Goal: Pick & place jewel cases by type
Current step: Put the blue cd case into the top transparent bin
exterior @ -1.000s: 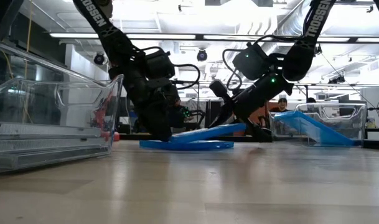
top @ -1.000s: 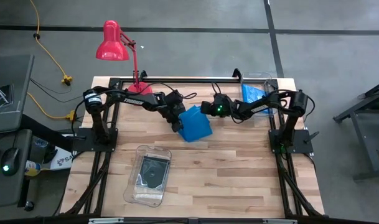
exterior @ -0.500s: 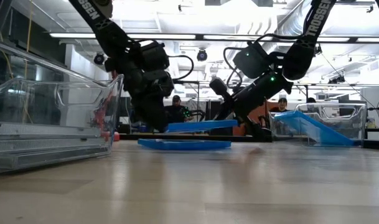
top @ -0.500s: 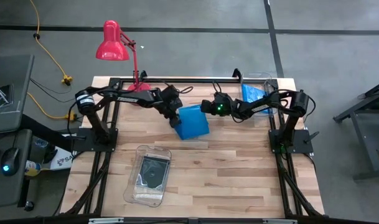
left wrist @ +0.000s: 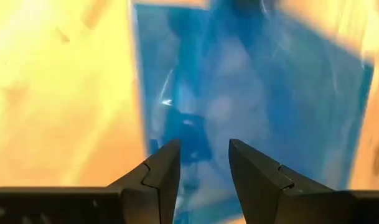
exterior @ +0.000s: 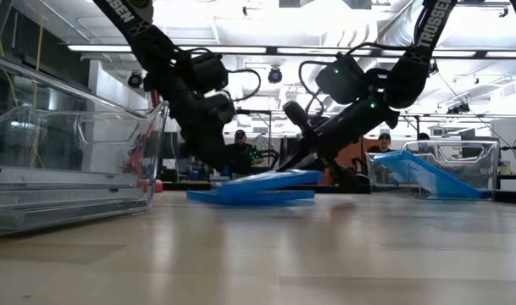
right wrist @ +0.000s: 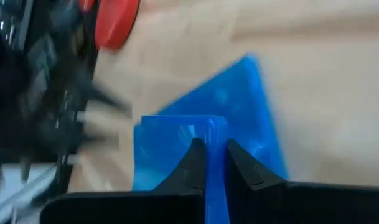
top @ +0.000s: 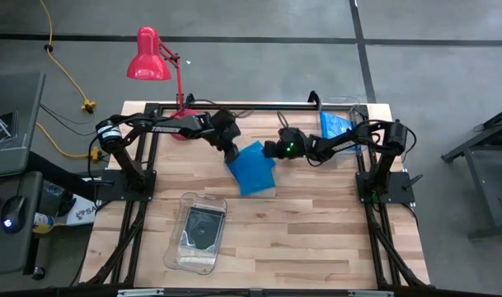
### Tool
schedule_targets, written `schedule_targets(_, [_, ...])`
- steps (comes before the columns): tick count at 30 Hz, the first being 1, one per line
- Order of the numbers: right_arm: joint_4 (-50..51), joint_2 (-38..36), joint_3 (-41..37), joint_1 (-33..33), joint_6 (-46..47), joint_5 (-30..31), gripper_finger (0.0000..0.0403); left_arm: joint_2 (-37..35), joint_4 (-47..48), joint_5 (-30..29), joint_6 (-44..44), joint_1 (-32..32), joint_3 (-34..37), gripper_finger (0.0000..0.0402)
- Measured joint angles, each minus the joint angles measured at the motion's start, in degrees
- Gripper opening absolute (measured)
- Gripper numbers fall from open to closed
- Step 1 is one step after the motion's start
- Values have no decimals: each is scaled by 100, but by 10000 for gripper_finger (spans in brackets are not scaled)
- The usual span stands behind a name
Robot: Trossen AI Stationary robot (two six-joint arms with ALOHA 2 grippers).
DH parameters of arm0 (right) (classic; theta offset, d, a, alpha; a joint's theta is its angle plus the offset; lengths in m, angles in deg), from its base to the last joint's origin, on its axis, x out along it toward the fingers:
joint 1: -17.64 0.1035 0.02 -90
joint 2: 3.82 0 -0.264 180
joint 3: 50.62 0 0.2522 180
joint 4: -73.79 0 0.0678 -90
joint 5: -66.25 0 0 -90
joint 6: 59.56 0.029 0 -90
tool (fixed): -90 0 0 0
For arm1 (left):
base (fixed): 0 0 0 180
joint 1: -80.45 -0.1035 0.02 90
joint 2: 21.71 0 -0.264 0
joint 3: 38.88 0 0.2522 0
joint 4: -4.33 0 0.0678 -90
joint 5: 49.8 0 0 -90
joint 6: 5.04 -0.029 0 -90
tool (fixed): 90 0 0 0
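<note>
Two bright blue jewel cases lie stacked at the table's far middle (top: pixel 252 171). The lower case (exterior: pixel 270 197) lies flat on the wood. The upper case (exterior: pixel 258 184) is tilted, with its left edge down on the lower one. My right gripper (top: pixel 269 150) (right wrist: pixel 215 163) is shut on the raised right edge. My left gripper (top: pixel 232 155) (left wrist: pixel 205 165) hovers open just above the left edge, the blue case showing through the gap between its fingers. Another blue case leans in the far right bin (top: pixel 336 124). A dark case (top: pixel 203 228) lies in the near bin. My right gripper pinches the upper blue case by its thin right edge (right wrist: pixel 213 134) between the two fingers. The fingers come slanting down from the table's right side. That edge is raised (exterior: pixel 313 175), while the opposite edge (exterior: pixel 217 196) rests on the lower case.
A clear bin (top: pixel 199 233) stands near the front left of the table and looms at the left of the low view (exterior: pixel 63 161). A second clear bin (exterior: pixel 431 169) sits at the far right corner. A red desk lamp (top: pixel 150 56) stands at the far edge, with its base (right wrist: pixel 117 22) behind the cases.
Half a second ago the upper blue case hung level above the lower one, between both grippers. Its left edge has since dropped onto the lower case, so it now lies tilted and turned a little. The left gripper has risen slightly and drawn back toward the far left.
</note>
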Motion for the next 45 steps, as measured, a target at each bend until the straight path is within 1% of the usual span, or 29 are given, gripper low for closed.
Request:
schedule_targets(3, [-3, 2, 0, 14, -86, -87, 7, -32, 58, 56, 6, -108, 17, 133])
schedule_targets(9, [-33, 2, 0, 99, -87, 101, 7, -204, 115, 36, 21, -287, 25, 133])
schedule_targets(23, [-374, -116, -13, 173, -195, 124, 7, -210, 527, -329, -210, -322, 44, 133])
schedule_targets(28, [-375, -410, -15, 169, -424, 160, 5, -210, 730, -574, -301, -317, 46, 133])
schedule_targets(35, [-343, -960, -15, 164, -900, 230, 5, -210, 909, -722, -405, -359, 46, 133])
schedule_targets(45, [211, -2056, -13, 164, -1760, 248, 5, -210, 901, -821, -405, -359, 46, 133])
